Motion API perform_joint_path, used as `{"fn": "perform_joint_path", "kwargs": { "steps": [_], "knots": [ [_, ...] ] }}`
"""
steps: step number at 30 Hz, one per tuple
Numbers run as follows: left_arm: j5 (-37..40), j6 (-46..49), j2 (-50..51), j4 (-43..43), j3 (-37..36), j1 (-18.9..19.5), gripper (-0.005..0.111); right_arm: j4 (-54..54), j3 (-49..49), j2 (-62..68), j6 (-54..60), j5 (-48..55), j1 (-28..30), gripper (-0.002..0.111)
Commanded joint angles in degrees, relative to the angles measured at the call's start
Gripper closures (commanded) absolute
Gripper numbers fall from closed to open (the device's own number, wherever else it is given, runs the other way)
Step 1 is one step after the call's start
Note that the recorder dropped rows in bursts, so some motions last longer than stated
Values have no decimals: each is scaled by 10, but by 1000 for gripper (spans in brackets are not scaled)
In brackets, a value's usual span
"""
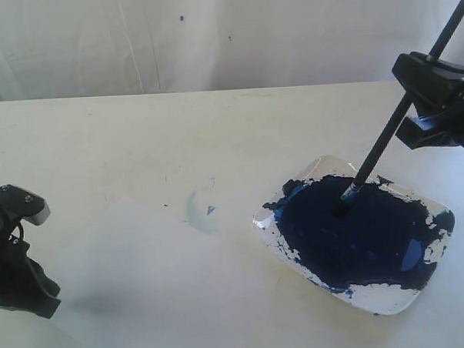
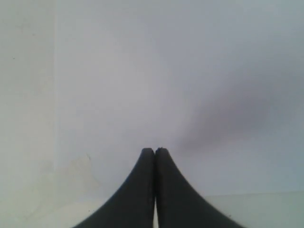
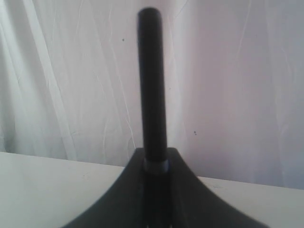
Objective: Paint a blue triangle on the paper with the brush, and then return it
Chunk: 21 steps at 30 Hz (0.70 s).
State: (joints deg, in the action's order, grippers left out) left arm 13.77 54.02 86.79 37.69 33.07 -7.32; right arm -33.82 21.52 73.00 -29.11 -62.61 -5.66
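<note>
White table [image 1: 138, 132] with one paint tray [image 1: 391, 299], one brush [image 1: 373, 151] tight in right claw [image 1: 415, 97], left claw [image 2: 155, 151] closed, empty.

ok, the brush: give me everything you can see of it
The brush is long and thin, with a black handle and a short pale ferrule near the tip. It leans, top end toward the exterior view's upper right. The right gripper is shut on the upper handle, a short length showing above it. The tip dips into dark blue paint in a shallow pale tray.
</note>
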Motion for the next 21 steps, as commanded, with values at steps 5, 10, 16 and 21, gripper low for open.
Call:
{"fn": "perform_joint_path", "kwargs": {
  "steps": [5,10,16,21],
  "knots": [
    [13,3,23,7,-4,-1,107,-17,6,-2,-1,-8,6,108],
    [12,3,28,7,-4,-1,107,-17,6,-2,-1,-8,6,108],
    [9,3,28,7,-4,-1,107,-18,6,-2,-1,-8,6,108],
    [8,3,28,7,-4,-1,107,-18,6,-2,-1,-8,6,108]
  ]
}}
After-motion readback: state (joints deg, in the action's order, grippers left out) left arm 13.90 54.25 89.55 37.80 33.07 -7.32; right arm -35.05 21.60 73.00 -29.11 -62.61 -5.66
